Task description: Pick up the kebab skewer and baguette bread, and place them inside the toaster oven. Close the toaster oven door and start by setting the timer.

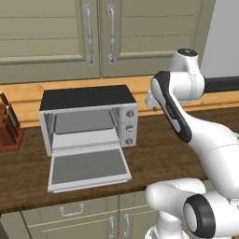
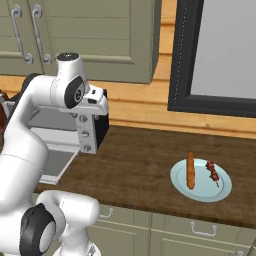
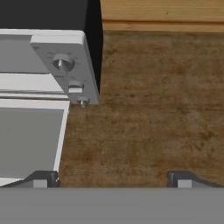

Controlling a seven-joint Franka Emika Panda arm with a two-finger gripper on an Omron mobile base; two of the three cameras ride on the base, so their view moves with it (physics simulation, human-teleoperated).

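Observation:
The toaster oven (image 1: 86, 116) stands on the wooden counter, its inside empty. The toaster oven door (image 1: 88, 168) lies dropped open and flat in front. Far to the right, the orange-brown baguette bread (image 2: 190, 170) and the dark-chunked kebab skewer (image 2: 213, 172) lie side by side on a pale blue plate (image 2: 180, 189). My gripper (image 3: 113, 179) hangs open and empty above the counter, just right of the oven's knob panel (image 3: 65, 65). Its fingertips (image 3: 41, 179) stand wide apart. In the right base view my hand (image 2: 96, 106) hovers at the oven's right side, well left of the plate.
A knife block (image 1: 8, 126) stands at the counter's left end. Cabinet doors (image 1: 98, 32) hang above the oven. A dark-framed window (image 2: 180, 60) rises behind the plate. Bare wooden counter (image 2: 135, 160) stretches between oven and plate.

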